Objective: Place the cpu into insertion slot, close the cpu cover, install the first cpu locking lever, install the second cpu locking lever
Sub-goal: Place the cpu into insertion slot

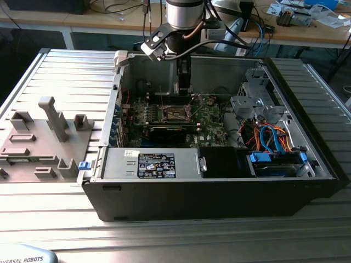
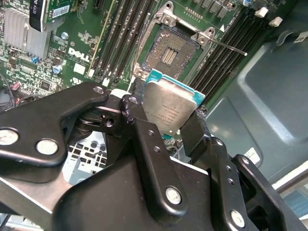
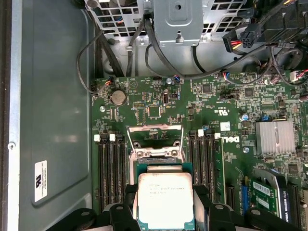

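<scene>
My gripper is shut on the cpu, a thin silvery square plate on a teal backing, gripped at two opposite edges by the black fingers. In the first wrist view the cpu hangs over the insertion slot, whose metal cover stands open just beyond it. The second wrist view shows the insertion slot open, its dark contact field bare, a little apart from the cpu. A thin locking lever sticks out beside it. In the exterior view the gripper reaches down into the case above the insertion slot.
Black memory slots flank the socket on both sides. A finned heatsink and cable bundles lie nearby. The case walls, power supply and drive cage hem in the board. A grey fixture tray sits at the exterior view's left.
</scene>
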Motion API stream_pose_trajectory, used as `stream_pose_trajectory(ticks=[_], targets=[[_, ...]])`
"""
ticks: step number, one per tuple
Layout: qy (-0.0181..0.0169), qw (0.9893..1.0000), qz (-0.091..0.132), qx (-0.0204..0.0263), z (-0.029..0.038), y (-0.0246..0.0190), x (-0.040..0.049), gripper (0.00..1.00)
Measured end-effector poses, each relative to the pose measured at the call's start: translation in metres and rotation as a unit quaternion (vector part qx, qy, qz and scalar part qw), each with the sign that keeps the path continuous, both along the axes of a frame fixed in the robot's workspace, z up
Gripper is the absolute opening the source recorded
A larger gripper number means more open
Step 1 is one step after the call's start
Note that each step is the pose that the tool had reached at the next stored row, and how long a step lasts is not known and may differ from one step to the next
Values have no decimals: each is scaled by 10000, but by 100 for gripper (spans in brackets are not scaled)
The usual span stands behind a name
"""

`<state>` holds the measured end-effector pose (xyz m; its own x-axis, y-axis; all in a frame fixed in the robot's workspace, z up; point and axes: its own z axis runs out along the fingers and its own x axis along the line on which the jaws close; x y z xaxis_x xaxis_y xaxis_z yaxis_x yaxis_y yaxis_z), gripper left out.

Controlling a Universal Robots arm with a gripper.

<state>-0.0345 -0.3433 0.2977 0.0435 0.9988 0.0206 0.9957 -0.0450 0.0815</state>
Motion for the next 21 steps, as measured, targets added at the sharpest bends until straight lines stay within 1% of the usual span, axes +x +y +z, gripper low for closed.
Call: stream_pose_trajectory(ticks=[12, 21], targets=[[0, 10000, 0, 0, -19, 0, 0, 54], [0, 10000, 0, 0, -52, 0, 0, 54]])
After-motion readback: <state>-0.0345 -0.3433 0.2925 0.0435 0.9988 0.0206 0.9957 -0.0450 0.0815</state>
